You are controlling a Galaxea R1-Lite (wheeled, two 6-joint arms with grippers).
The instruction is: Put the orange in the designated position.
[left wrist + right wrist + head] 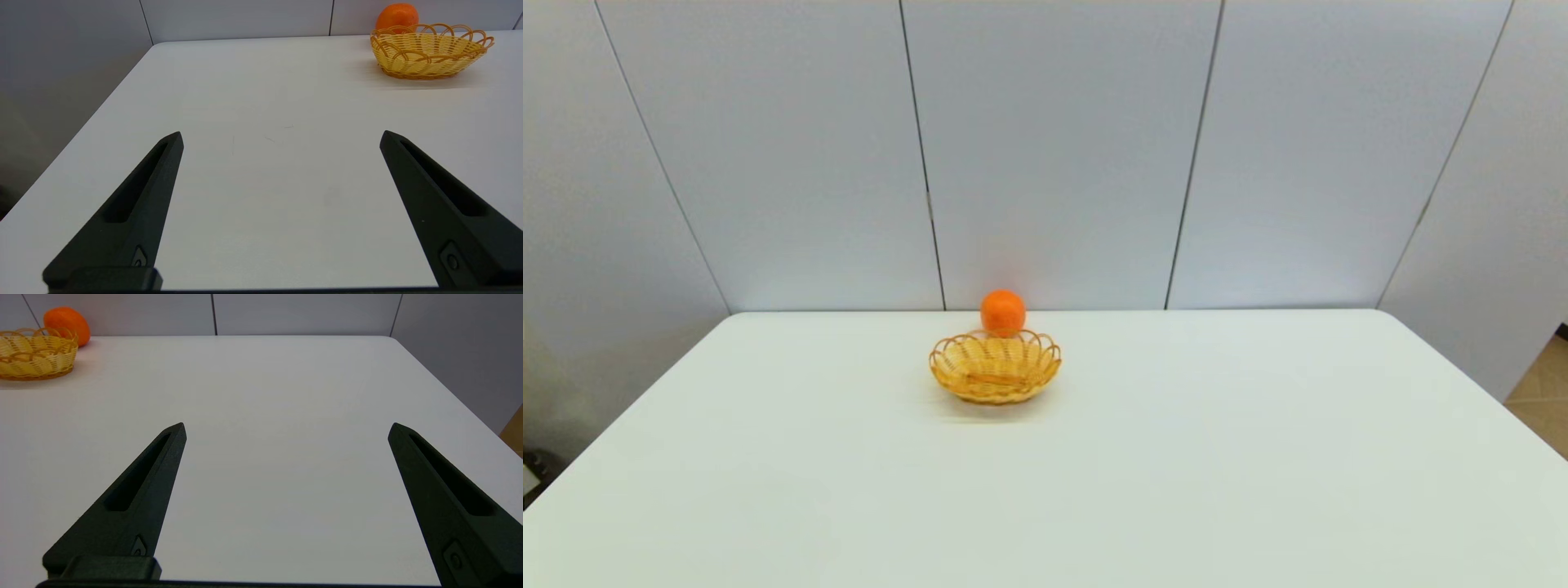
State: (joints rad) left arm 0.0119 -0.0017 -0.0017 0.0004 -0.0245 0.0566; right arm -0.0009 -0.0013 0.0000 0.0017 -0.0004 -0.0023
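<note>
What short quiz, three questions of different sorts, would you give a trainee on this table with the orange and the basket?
1. True or false: the orange lies inside the basket.
2. The left hand is: A open and empty, B shut on the orange, C inside the basket.
3. Fill in: seen from the head camera, the orange sits ___ the basket, near the table's far edge.

Key: 1 false; 2 A; 3 behind. The right hand is also open and empty.
</note>
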